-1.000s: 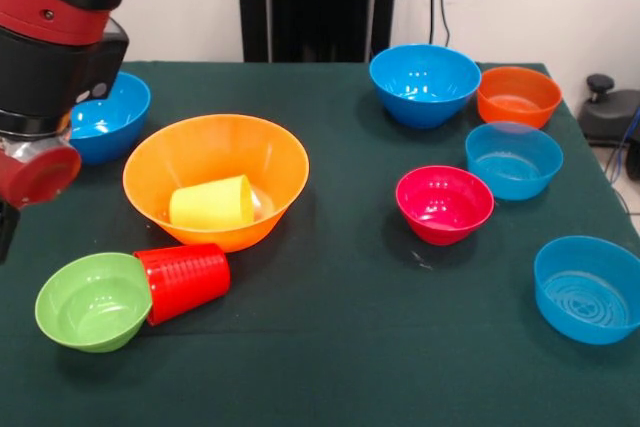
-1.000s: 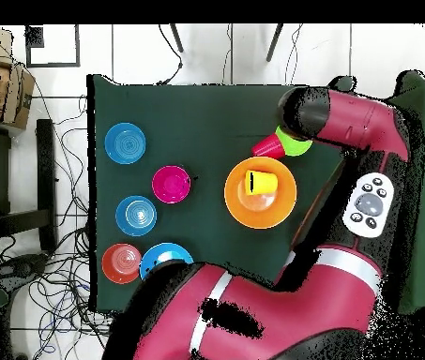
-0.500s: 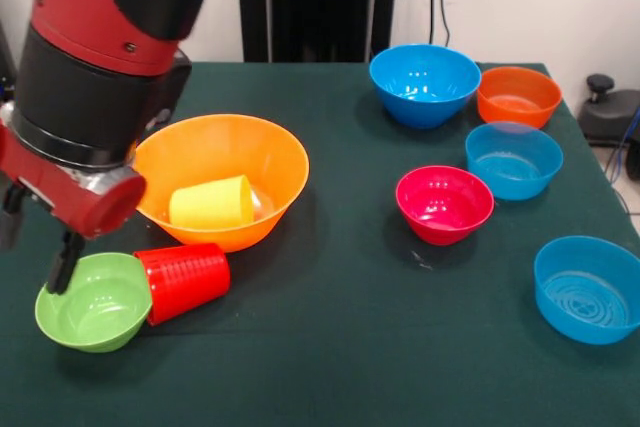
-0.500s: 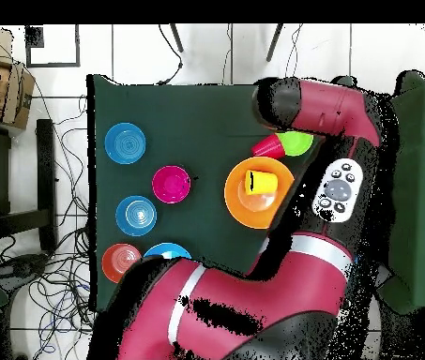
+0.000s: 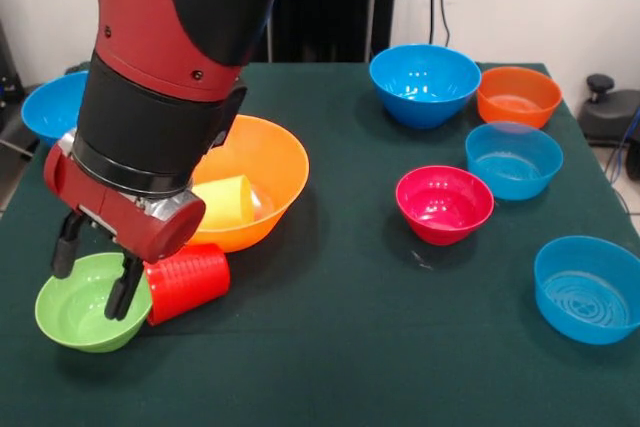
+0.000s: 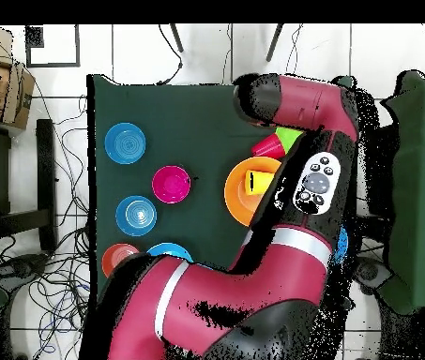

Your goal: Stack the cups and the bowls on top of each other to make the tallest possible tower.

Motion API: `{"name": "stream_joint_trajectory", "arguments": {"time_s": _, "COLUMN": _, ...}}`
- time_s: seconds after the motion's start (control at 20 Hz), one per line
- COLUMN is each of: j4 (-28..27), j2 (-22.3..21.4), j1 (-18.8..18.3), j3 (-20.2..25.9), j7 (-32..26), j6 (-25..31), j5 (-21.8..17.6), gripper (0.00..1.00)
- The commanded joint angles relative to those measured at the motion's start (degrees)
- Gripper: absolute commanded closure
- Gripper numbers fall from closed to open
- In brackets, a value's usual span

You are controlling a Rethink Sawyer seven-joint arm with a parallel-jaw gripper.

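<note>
My gripper (image 5: 95, 269) hangs open over the light green bowl (image 5: 72, 315) at the front left, one finger near its far rim, the other inside by its right rim. Nothing is held. The red ribbed cup (image 5: 192, 282) lies on its side, touching that bowl's right edge. On its side inside the big yellow-orange bowl (image 5: 278, 155) rests the yellow cup (image 5: 228, 201). In the overhead view the arm hides the gripper; the red cup (image 6: 267, 146), a sliver of green bowl (image 6: 293, 139) and the big bowl (image 6: 239, 192) show beside it.
On the right stand a deep blue bowl (image 5: 425, 82), an orange bowl (image 5: 518, 95), a pale blue bowl (image 5: 513, 159), a pink-red bowl (image 5: 444, 202) and another pale blue bowl (image 5: 587, 289). A second deep blue bowl (image 5: 50, 107) sits far left behind the arm.
The arm has swung in from the left edge and come down. The gripper now sits at the green bowl, where before it was off to the side. No bowl or cup has moved.
</note>
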Motion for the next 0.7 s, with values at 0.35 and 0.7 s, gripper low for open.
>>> {"name": "stream_joint_trajectory", "arguments": {"time_s": 0.35, "j4": 8.7, "j2": -4.1, "j1": -3.0, "j3": 8.5, "j7": 3.3, "j6": -2.9, "j5": 3.1, "gripper": 0.00}}
{"name": "stream_joint_trajectory", "arguments": {"time_s": 0.7, "j4": 9.0, "j2": -4.2, "j1": -3.6, "j3": 8.4, "j7": 0.9, "j6": -0.8, "j5": 2.2, "gripper": 0.00}}
